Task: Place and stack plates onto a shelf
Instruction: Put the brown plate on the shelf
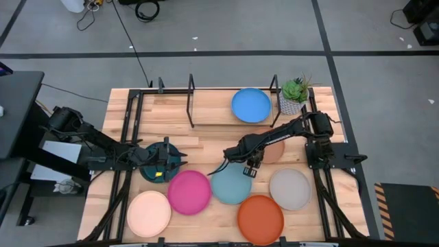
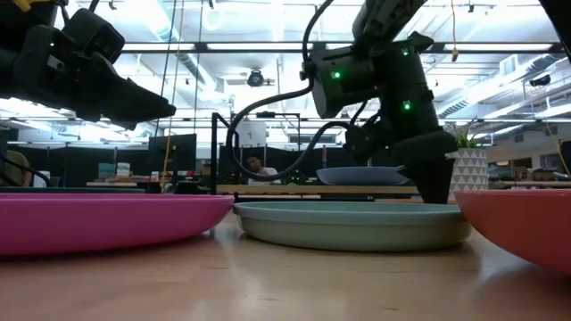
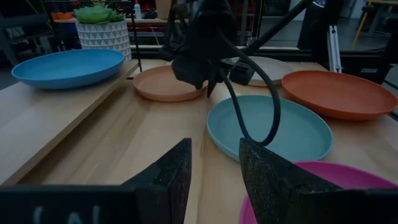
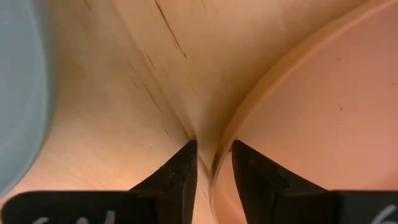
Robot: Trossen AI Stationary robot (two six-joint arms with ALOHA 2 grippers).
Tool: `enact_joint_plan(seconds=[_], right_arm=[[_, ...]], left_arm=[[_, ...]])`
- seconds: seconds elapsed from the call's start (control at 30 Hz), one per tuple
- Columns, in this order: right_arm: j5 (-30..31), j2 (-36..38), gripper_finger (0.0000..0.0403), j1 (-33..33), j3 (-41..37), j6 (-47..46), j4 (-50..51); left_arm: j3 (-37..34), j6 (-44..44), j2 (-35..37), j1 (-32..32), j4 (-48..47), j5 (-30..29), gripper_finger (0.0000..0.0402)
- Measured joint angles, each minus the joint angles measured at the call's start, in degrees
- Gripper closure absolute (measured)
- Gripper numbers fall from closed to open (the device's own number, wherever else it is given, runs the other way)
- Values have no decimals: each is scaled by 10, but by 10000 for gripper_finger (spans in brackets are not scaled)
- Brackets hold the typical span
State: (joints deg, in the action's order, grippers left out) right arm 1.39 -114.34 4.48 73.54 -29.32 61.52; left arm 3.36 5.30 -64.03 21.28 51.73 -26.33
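Eight plates lie on the table. The blue plate point(image 1: 250, 105) rests flat inside the shelf point(image 1: 191, 103) at the far side. The tan-brown plate point(image 1: 276, 152) lies in front of it, and the light teal plate point(image 1: 231, 185) lies nearer. My right gripper point(image 4: 214, 149) points down, open. One finger stands inside the tan-brown plate's rim point(image 4: 219, 155) and the other outside it. Whether the fingers touch the rim, I cannot tell. My left gripper point(image 3: 214, 144) hovers open over the dark teal plate point(image 1: 152, 171), pointing almost level toward the right arm.
The magenta point(image 1: 189, 191), cream point(image 1: 149, 213), orange point(image 1: 260, 218) and grey point(image 1: 290, 189) plates lie along the near side. A potted plant point(image 1: 295, 96) stands beside the blue plate. Long black rails point(image 1: 127, 171) run down both table sides.
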Motion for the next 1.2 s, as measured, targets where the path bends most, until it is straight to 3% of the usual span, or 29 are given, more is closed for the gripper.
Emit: enact_joint_plan(seconds=[0.33, 0.57, 0.77, 0.93, 1.07, 1.2], right_arm=[[37, 28, 388, -1, -1, 22, -2], [19, 69, 379, 3, 5, 29, 1], [-10, 95, 386, 46, 56, 162, -7], [101, 96, 380, 87, 107, 297, -10], [208, 96, 379, 81, 117, 352, -82], [213, 96, 378, 40, 117, 392, -182]], left_arm=[[0, 3, 0, 1, -2, 0, 260], [0, 5, 0, 1, -2, 0, 260], [0, 13, 0, 1, -2, 0, 260], [0, 19, 0, 1, -2, 0, 260], [0, 35, 0, 1, -8, 0, 260], [0, 61, 0, 3, -11, 1, 260]])
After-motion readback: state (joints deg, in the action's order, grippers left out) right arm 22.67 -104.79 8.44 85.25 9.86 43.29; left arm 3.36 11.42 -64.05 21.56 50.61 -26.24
